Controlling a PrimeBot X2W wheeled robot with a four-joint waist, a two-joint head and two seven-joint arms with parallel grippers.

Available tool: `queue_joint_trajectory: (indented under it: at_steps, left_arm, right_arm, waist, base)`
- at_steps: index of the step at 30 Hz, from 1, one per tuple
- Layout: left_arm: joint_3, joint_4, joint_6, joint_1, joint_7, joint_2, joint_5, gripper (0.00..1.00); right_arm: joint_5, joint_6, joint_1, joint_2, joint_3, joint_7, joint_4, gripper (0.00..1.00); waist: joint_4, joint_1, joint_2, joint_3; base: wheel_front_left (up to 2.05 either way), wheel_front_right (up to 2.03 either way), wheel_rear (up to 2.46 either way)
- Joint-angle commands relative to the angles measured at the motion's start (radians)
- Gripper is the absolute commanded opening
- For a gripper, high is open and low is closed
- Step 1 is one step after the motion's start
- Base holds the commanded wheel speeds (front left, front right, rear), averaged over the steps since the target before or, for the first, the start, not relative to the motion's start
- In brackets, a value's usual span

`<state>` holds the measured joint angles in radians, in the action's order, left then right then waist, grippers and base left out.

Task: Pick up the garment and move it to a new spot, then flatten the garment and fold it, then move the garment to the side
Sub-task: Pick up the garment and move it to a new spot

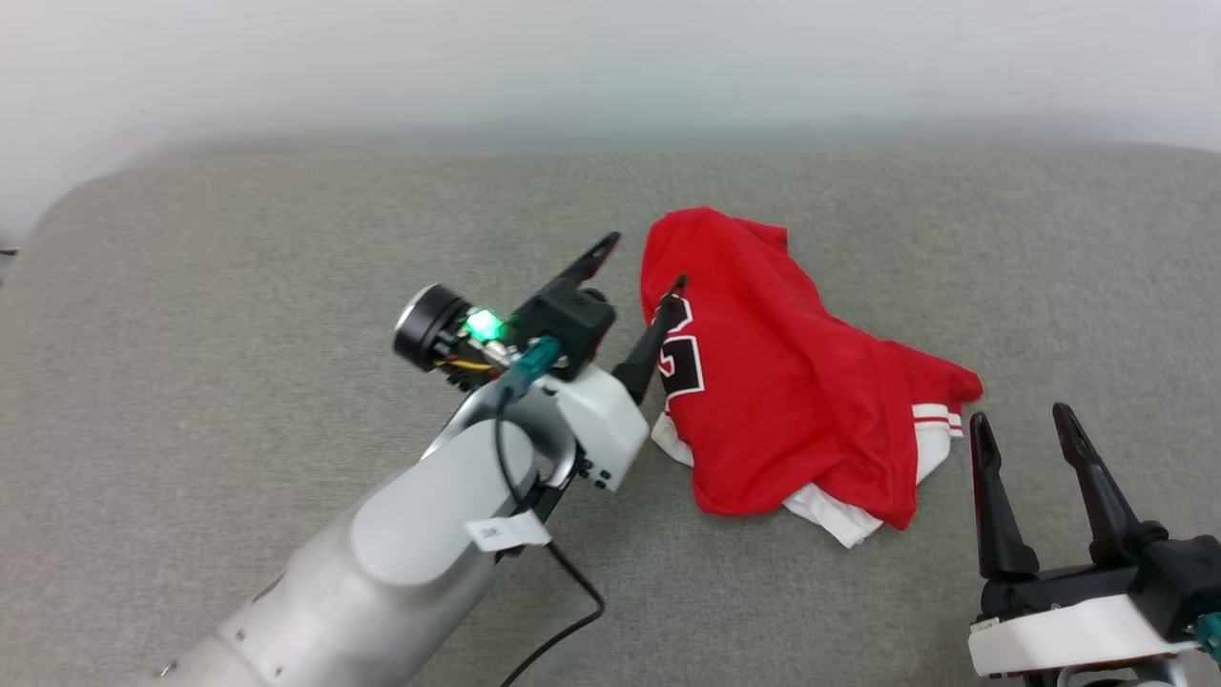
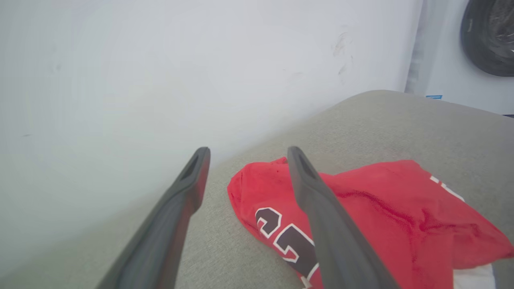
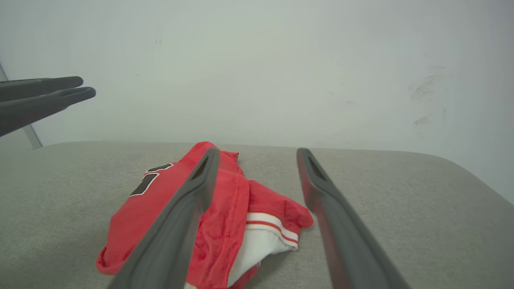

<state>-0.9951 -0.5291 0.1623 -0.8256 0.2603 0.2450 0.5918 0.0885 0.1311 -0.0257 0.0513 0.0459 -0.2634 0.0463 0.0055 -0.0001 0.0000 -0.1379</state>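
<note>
Leaves garment (image 1: 782,382) crumpled on tabletop (image 1: 286,267). Holds left claw (image 1: 645,260) spread, empty, by its edge; right claw (image 1: 1019,416) spread, empty, nearby. Seems set down; needs flattening, folding, moving aside.

Crumpled red garment (image 1: 792,382) w/ white trim, heaped on grey surface.

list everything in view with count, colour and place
garment: one, red with white sleeves and black lettering, crumpled mid-surface
padded surface: one, grey fabric, under the garment
wall: one, white, behind the surface
appliance: one, white with a dark round door, past the surface's end
left gripper: one, dark fingers, open, raised at the garment's left side
right gripper: one, dark fingers, open, near the garment's right end
</note>
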Motion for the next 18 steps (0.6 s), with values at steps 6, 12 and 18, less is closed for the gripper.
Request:
queue_joint_trajectory:
  at_steps: [6, 12, 18]
  left_arm:
    - [0.185, 0.164, 0.103, 0.201, 0.005, 0.072, -0.090, 1.00]
    - [0.341, 0.263, 0.164, 0.359, 0.005, 0.099, -0.153, 1.00]
    - [0.500, 0.351, 0.197, 0.544, 0.005, 0.107, -0.235, 1.00]
  right_arm:
    - [0.001, -0.001, -0.031, -0.002, 0.003, -0.002, -0.019, 1.00]
    - [-0.002, -0.001, -0.047, -0.002, 0.004, -0.002, -0.030, 1.00]
    - [-0.001, -0.001, -0.066, -0.002, 0.007, -0.002, -0.046, 1.00]
  waist:
    - [0.047, 0.0001, 0.0000, 0.055]
    - [0.057, 0.0001, 0.0000, 0.074]
    - [0.059, 0.0001, 0.0000, 0.093]
  base:
    - [0.00, 0.00, 0.00]
    - [0.00, 0.00, 0.00]
    - [0.00, 0.00, 0.00]
